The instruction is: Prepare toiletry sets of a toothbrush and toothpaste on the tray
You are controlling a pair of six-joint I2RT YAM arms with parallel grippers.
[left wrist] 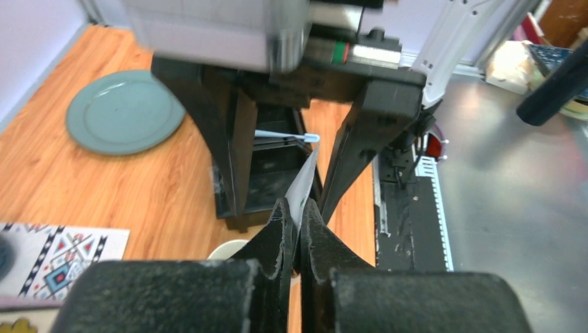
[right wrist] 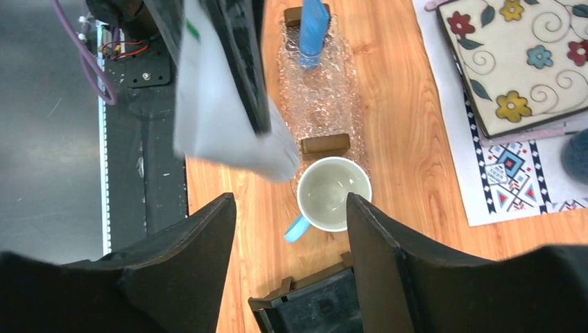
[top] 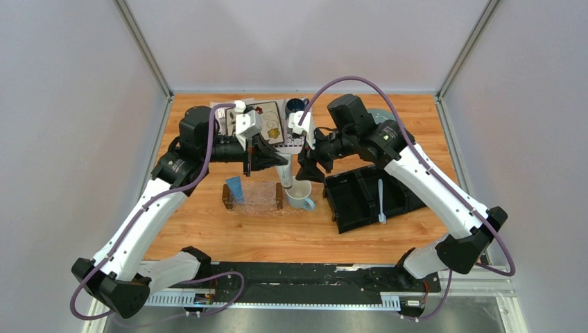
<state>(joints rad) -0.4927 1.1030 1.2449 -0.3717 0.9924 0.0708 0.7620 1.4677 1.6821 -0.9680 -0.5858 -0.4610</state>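
My left gripper (top: 272,164) (left wrist: 295,208) is shut on the whitish-silver tube (top: 285,176) (left wrist: 306,182) and holds it above the table between the tray and the mug. The tube also shows in the right wrist view (right wrist: 222,125). The clear tray (top: 258,202) (right wrist: 320,104) with brown end pieces holds the bright blue tube (top: 236,189) (right wrist: 313,28) at its left end. My right gripper (top: 306,168) (right wrist: 290,202) is open and empty, facing the left gripper just beyond the tube. The toothbrush (top: 381,201) (left wrist: 284,137) lies in the black organizer (top: 353,201).
A white mug with a blue handle (top: 299,200) (right wrist: 334,193) stands right of the tray, touching its end piece. A patterned mat and floral board (top: 270,125) (right wrist: 527,62) lie at the back. A grey-green plate (left wrist: 121,111) sits far right.
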